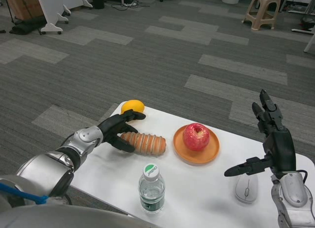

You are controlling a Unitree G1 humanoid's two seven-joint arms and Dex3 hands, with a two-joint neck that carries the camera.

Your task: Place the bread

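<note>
Robot hand (115, 129) beside bread (143, 143)

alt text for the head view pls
The left hand lies open around one end of the bread lying on the white table, near an orange, an apple on a plate and a bottle. The right hand is raised open above a mouse.

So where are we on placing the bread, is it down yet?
Looks down: the bread lies flat on the white table, between the orange and the plate holding the apple. In hand: the left hand has its fingers spread around the loaf's left end, thumb touching it, so release is not clearly finished. Left: pull that hand clear. The right hand waits open above the mouse.
</note>
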